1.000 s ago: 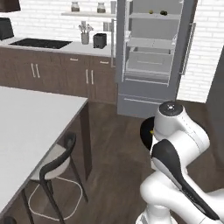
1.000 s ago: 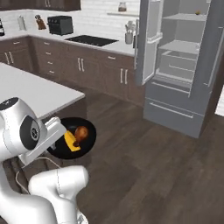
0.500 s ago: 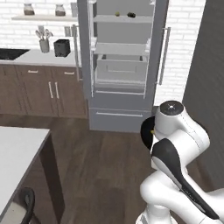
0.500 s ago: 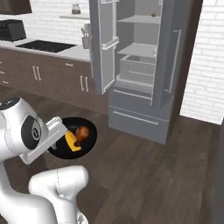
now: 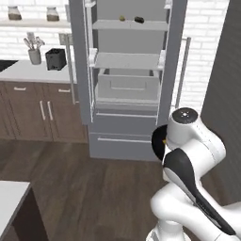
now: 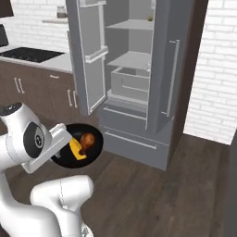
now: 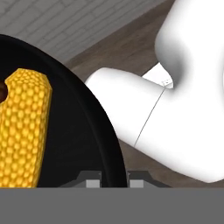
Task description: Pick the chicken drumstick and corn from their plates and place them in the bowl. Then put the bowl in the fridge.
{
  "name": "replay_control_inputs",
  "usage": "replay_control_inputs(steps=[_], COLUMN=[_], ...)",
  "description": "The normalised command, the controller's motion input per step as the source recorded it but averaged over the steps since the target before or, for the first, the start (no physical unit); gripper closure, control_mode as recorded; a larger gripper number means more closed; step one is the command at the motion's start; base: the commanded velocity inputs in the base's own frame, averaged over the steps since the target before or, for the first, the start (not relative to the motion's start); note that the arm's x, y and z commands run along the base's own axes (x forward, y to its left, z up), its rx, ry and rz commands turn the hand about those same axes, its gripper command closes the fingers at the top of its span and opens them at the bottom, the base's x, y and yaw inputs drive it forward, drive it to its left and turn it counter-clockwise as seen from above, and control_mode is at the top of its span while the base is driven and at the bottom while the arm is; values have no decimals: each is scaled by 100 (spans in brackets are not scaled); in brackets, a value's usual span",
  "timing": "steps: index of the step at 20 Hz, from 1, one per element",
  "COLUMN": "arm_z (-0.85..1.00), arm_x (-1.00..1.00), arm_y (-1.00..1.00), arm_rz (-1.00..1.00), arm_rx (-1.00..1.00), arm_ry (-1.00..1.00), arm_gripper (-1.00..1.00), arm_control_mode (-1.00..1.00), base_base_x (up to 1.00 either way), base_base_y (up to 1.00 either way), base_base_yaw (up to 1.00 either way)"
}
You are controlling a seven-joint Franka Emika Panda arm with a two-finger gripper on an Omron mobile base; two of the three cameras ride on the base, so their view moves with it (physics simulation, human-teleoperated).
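- Corn [image 7: 19, 131] lies inside the dark bowl [image 7: 98, 131], close under the hand camera.
- Gripper [image 7: 114, 180] is clamped narrowly on the bowl's rim, a fingertip on each side.
- Chicken drumstick [image 6: 87, 140] rests just beside the corn, bowl held off the floor.
- Fridge [image 6: 139, 83] stands ahead, doors open, shelves bare-fronted.
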Motion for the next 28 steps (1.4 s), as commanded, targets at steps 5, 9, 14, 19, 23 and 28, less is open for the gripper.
replay_control_inputs(steps=[5, 9, 14, 19, 23, 28], arm_z=[0, 0, 0, 0, 0, 0], arm_x=[0, 0, 0, 0, 0, 0], arm_y=[0, 0, 0, 0, 0, 0], arm_rz=[0, 0, 0, 0, 0, 0], arm_rx=[0, 0, 0, 0, 0, 0], arm_ry=[0, 0, 0, 0, 0, 0], arm_gripper=[100, 100, 100, 100, 100, 100], arm_control_mode=[100, 100, 100, 100, 100, 100], base_base_x=[92, 67, 72, 80, 72, 53], base_base_y=[35, 49, 5, 4, 21, 15], base_base_yaw=[-9, -6, -13, -21, -11, -12])
